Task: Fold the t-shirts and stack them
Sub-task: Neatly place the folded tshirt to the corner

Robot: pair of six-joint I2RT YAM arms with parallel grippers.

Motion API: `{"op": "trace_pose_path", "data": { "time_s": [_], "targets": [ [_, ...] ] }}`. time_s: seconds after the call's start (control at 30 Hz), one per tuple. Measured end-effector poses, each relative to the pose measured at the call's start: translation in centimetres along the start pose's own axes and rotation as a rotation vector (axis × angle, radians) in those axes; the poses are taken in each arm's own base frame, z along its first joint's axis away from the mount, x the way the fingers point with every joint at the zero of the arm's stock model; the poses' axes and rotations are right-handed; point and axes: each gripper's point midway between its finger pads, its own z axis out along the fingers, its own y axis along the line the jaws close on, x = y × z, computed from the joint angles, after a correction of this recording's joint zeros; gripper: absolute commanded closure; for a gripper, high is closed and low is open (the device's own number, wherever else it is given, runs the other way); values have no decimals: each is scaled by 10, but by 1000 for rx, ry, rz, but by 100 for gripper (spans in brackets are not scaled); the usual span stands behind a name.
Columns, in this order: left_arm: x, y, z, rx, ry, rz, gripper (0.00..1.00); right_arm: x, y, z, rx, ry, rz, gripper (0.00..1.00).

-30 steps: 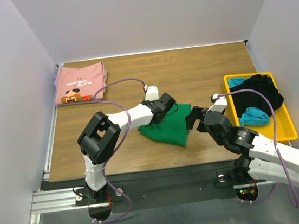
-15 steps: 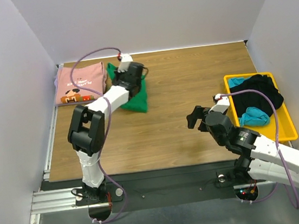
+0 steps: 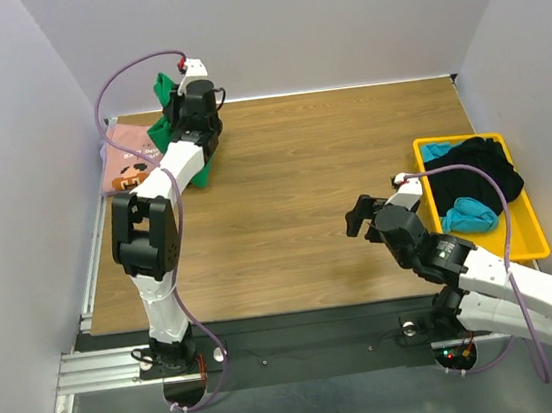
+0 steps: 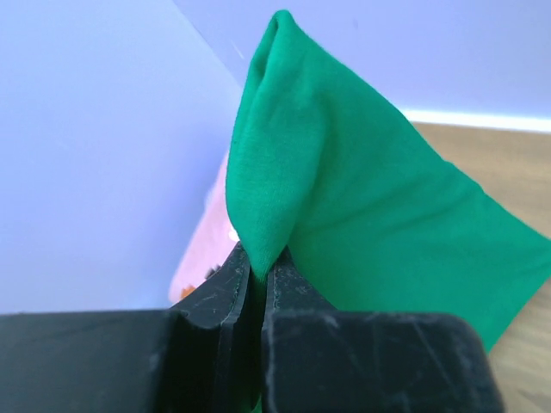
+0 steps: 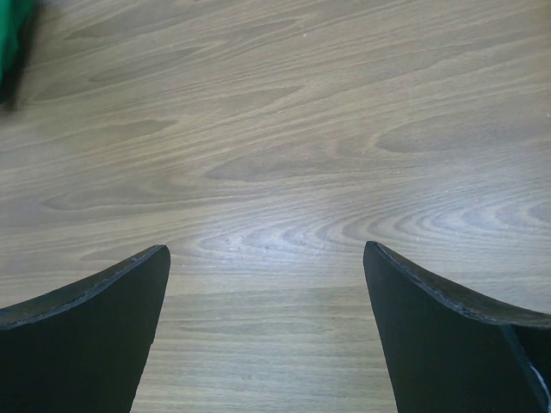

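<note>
The green t-shirt (image 3: 163, 130), folded, hangs bunched from my left gripper (image 3: 181, 102) at the table's far left corner, lifted off the wood beside the wall. In the left wrist view the gripper (image 4: 258, 267) is shut on a fold of the green t-shirt (image 4: 370, 198). The pink t-shirt (image 3: 128, 162) with its printed graphic lies folded flat below it, partly hidden by the arm and the green cloth; an edge of it shows in the left wrist view (image 4: 202, 258). My right gripper (image 3: 359, 218) is open and empty over bare wood (image 5: 267, 258), right of centre.
A yellow tray (image 3: 533, 235) at the right edge holds black (image 3: 478, 167) and teal (image 3: 466, 213) clothes. White walls close in the left, back and right sides. A sliver of green cloth (image 5: 13, 43) shows at the right wrist view's top left.
My left gripper has carried the green t-shirt from the table's middle to the far left corner and lifted it above the pink t-shirt. The right arm has barely moved.
</note>
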Motion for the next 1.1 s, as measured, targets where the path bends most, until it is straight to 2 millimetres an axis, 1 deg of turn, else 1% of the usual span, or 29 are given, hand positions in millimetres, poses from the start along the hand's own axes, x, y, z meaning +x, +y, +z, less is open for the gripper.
{"op": "trace_pose_path", "data": {
  "time_s": [0.03, 0.13, 0.37, 0.47, 0.67, 0.77, 0.8, 0.83, 0.87, 0.9, 0.97, 1.0, 1.1],
  "targets": [
    [-5, 5, 4, -7, -10, -5, 100, 0, 0, 0, 2, 1, -2, 0],
    [-11, 14, 11, -8, -21, -7, 100, 2, -1, 2, 10, 5, -8, 0],
    [-4, 23, 29, 25, -14, -14, 100, 5, -2, 3, 17, 13, -17, 0],
    [2, 33, 39, 26, 0, -32, 100, 5, -2, 3, 17, 12, -17, 0],
    [21, 67, 67, -21, 39, -95, 100, 6, -4, 4, 29, 10, -26, 0],
    [37, 78, 84, -40, 65, -133, 100, 7, -6, 6, 39, 11, -35, 0],
    [40, 79, 87, -46, 71, -138, 93, 7, -7, 7, 46, 11, -41, 0],
    [48, 82, 94, -60, 87, -144, 79, 9, -8, 7, 51, 13, -47, 0],
    [54, 81, 99, -66, 99, -144, 68, 10, -9, 8, 56, 16, -52, 0],
    [61, 79, 105, -73, 116, -141, 37, 11, -9, 9, 58, 18, -57, 0],
    [73, 73, 113, -81, 147, -132, 2, 13, -11, 11, 69, 24, -69, 0],
    [81, 68, 119, -87, 170, -141, 2, 14, -12, 11, 74, 26, -76, 0],
    [93, 65, 130, -103, 214, -161, 2, 17, -13, 13, 83, 33, -90, 0]
  ]
}}
